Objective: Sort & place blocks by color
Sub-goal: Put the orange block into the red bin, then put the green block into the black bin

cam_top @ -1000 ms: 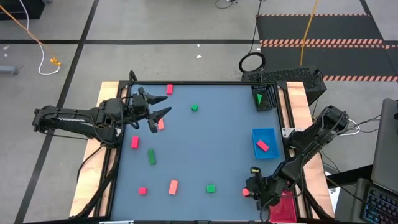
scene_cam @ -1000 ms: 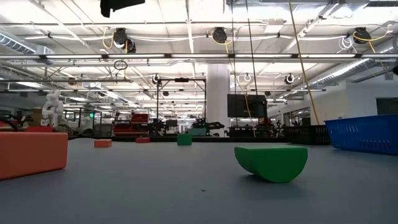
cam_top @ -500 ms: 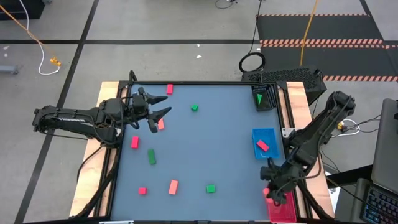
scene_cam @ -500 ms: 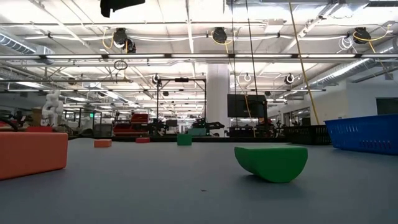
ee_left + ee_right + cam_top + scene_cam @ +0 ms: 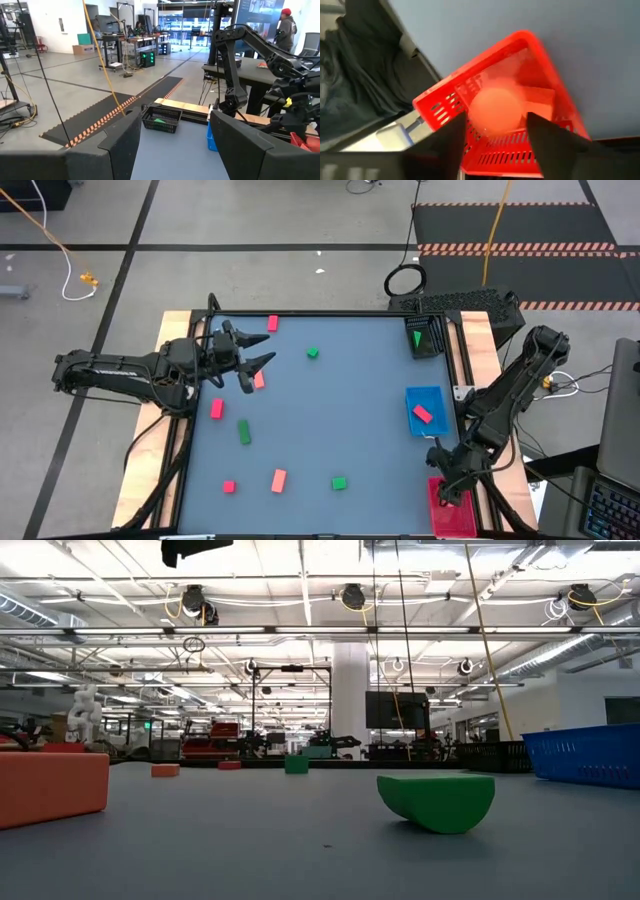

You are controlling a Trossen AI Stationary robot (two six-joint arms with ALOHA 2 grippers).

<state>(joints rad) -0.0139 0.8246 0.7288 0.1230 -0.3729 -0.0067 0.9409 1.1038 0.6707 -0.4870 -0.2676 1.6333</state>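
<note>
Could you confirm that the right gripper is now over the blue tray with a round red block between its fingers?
Not quite: the right gripper is over the red tray, not the blue tray. The right wrist view shows the round block between its fingers above the red tray.

Red tray point(image 5: 530, 50), blue tray point(image 5: 425, 398), black basket point(image 5: 161, 119).

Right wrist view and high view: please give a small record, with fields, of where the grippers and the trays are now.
right gripper: over red tray, at table's right side
round block: over the tray's inside; held or released, cannot tell
left gripper: jaws open, waiting over table's far left
blue tray: one red block inside
</note>
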